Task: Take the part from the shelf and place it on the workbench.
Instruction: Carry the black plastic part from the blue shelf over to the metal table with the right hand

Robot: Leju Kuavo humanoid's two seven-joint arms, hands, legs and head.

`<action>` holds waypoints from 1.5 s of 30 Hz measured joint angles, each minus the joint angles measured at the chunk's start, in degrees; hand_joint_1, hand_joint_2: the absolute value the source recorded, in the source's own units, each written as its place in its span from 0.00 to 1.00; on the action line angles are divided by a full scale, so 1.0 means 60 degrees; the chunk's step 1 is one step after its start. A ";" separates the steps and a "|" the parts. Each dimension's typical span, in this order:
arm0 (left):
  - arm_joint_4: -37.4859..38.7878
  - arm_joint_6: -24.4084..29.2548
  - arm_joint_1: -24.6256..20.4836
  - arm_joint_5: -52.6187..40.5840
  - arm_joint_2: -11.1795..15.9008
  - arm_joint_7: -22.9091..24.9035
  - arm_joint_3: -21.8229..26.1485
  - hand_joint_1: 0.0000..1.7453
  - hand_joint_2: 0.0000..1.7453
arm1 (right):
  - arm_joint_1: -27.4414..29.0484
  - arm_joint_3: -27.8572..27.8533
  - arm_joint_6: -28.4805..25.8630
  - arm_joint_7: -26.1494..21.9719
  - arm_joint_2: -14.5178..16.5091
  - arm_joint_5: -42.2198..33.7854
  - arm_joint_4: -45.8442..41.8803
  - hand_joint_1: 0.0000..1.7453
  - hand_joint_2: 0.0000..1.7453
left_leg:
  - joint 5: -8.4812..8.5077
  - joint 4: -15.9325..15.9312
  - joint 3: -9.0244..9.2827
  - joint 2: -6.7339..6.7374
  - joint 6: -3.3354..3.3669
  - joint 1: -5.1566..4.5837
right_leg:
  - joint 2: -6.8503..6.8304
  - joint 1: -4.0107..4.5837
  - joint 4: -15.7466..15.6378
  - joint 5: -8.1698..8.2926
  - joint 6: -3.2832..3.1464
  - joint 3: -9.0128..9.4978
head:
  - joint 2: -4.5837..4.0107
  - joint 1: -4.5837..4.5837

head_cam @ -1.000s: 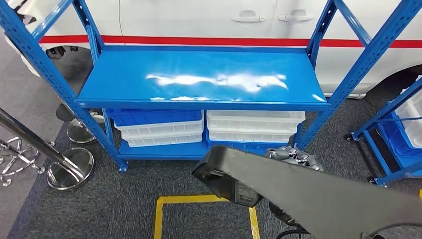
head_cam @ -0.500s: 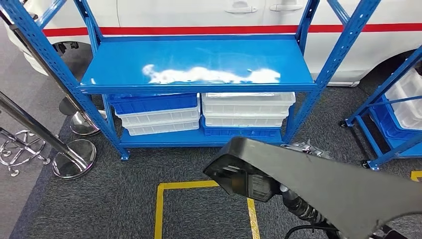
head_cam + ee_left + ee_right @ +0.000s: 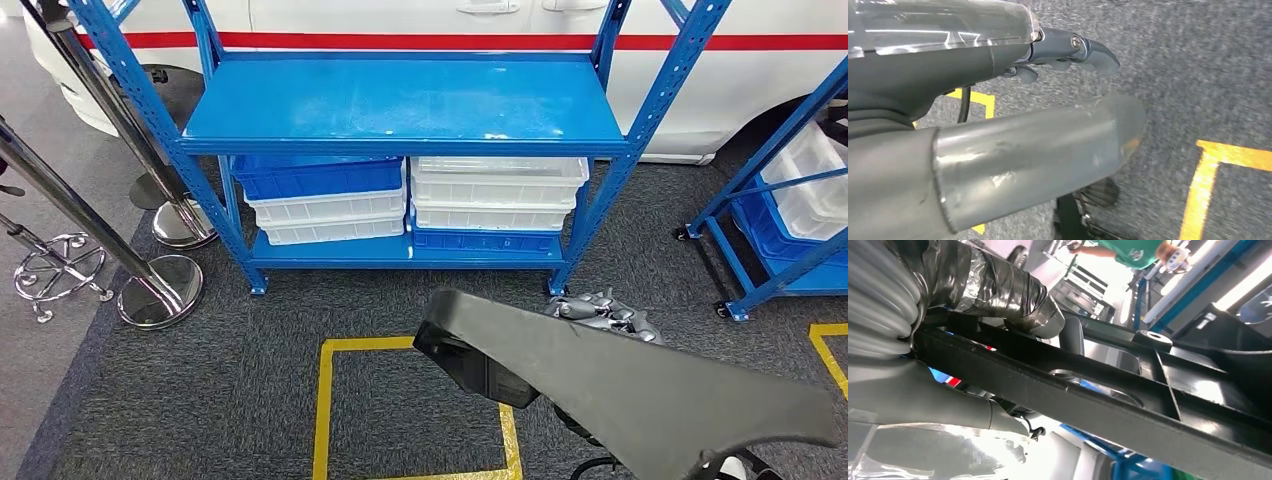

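A long black plastic part slants across the lower right of the head view, above the carpet. My right hand grips it from behind, with silver fingers showing past its upper edge. In the right wrist view the tape-wrapped thumb lies against the part's ribbed black underside. The blue shelf stands ahead with a bare top board. My left hand hangs over the carpet and holds nothing, its thumb apart from the fingers.
White bins and two blue bins fill the lower shelf. Chrome stanchion bases stand at the left. A second blue wheeled rack is at the right, a white car behind. Yellow floor tape lies below. A person in green is far off.
The whole picture has shifted, so the camera has moved: the shelf now sits higher and smaller in view. The part stays in my right hand.
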 joint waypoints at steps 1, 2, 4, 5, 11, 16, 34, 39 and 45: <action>0.0000 0.0000 0.0007 0.0000 -0.0003 0.0001 0.0000 0.00 0.00 | 0.0015 -0.0011 -0.0002 -0.0001 0.0006 -0.0001 0.0003 0.99 1.00 | 0.0116 0.0001 -0.0129 0.0030 0.0064 0.0020 | 0.0021 -0.0022 0.0395 -0.0454 0.0052 -0.0142 | 0.0000 0.0000; 0.0000 -0.0002 0.0004 0.0000 -0.0005 0.0001 0.0000 0.00 0.00 | 0.0029 -0.0022 -0.0003 -0.0003 0.0012 -0.0002 0.0005 0.99 1.00 | 0.0231 0.0027 -0.0275 0.0048 0.0109 0.0013 | 0.0035 -0.0050 0.0975 -0.0988 0.0097 -0.0316 | 0.0000 0.0000; 0.0000 -0.0006 0.0003 0.0000 -0.0009 0.0000 0.0000 0.00 0.00 | 0.0047 -0.0041 -0.0004 -0.0003 0.0012 -0.0001 0.0010 0.99 1.00 | 0.0447 0.0118 -0.0619 0.0059 0.0125 0.0009 | 0.0036 -0.0091 0.2241 -0.1643 0.0175 -0.0592 | 0.0000 0.0000; 0.0000 -0.0008 0.0004 0.0000 -0.0011 -0.0001 0.0000 0.00 0.00 | 0.0053 -0.0045 -0.0003 -0.0003 0.0012 0.0000 0.0011 0.99 1.00 | 0.0543 0.0187 -0.0807 0.0062 0.0112 0.0009 | 0.0036 -0.0113 0.2634 -0.1596 0.0204 -0.0593 | 0.0001 0.0000; 0.0000 -0.0013 0.0008 -0.0036 -0.0017 -0.0115 0.0000 0.00 0.00 | 0.0056 -0.0053 -0.0014 -0.0030 0.0025 0.0174 0.0015 0.99 1.00 | 0.1005 0.0393 -0.1485 0.0038 -0.0140 0.0027 | 0.0049 -0.0092 -0.0176 -0.1045 0.0067 0.1828 | 0.0001 -0.0003; 0.0000 -0.0007 0.0026 -0.0191 0.0018 -0.0386 0.0000 0.00 0.00 | 0.0101 -0.0027 -0.0214 -0.0228 0.0097 0.0669 0.0039 0.99 1.00 | 0.0599 0.0926 -0.1842 0.0000 -0.0397 0.0049 | 0.0005 -0.0114 -0.0673 -0.0944 -0.0343 0.1796 | 0.0001 -0.0004; 0.0000 0.1194 -0.0012 -0.0763 0.0075 -0.0668 0.0002 0.00 0.00 | -0.0581 0.0417 -0.0241 -0.0097 0.0245 0.0656 0.0168 0.99 1.00 | 0.0399 0.0260 -0.0716 0.0100 0.0004 0.0116 | 0.0173 -0.0094 0.2027 -0.1712 0.0153 -0.0180 | 0.0000 0.0013; 0.0000 0.0964 -0.0035 -0.1272 0.0060 -0.0466 -0.0210 0.00 0.00 | -0.0603 0.0567 -0.0207 0.0091 0.0465 0.0005 0.0168 0.99 1.00 | 0.0374 0.0338 -0.0735 0.0578 -0.0066 0.0105 | -0.0272 -0.0113 0.0851 -0.0856 0.0160 0.0583 | 0.0000 0.0013; 0.0000 0.0639 -0.0068 -0.1589 0.0050 -0.0398 -0.0530 0.00 0.00 | -0.0798 0.0638 0.0018 0.0356 0.0818 -0.0442 0.0296 0.99 1.00 | 0.0256 0.0426 -0.0781 0.0894 -0.0376 0.0046 | -0.0407 0.0018 -0.0294 -0.0512 -0.0253 0.0932 | 0.0001 0.0006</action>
